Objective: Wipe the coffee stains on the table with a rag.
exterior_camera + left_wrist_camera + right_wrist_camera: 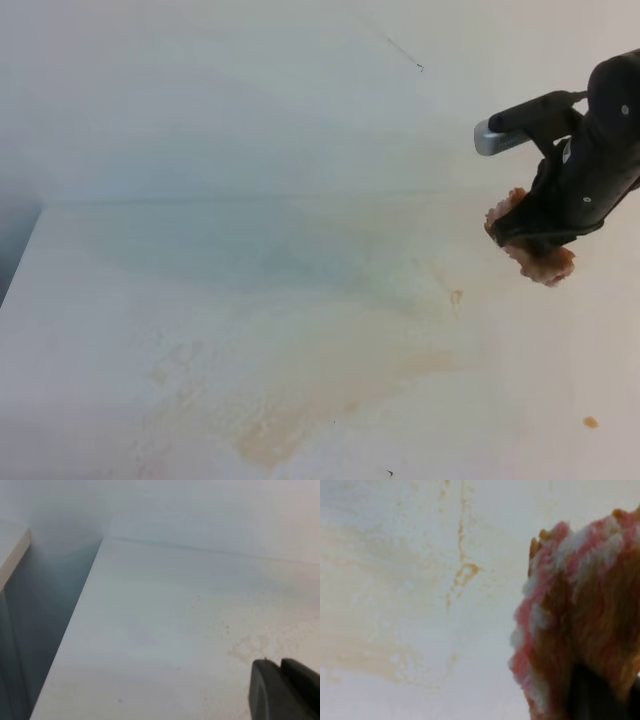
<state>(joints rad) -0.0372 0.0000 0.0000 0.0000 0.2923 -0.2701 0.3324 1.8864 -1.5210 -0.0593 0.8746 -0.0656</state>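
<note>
Black right tool [530, 240] clamping rag [545, 262] aloft

The white table [150, 300] carries pale tan coffee stains [300, 400].

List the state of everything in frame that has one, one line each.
rag: bunched, clamped in the right gripper, apparently lifted off the table.
right gripper: shut on the rag.
left gripper: only finger tips visible, holding nothing; open or shut unclear.
coffee stains: spread into a wide pale tan smear; small orange dots remain.
table: smeared, not clean yet.
</note>
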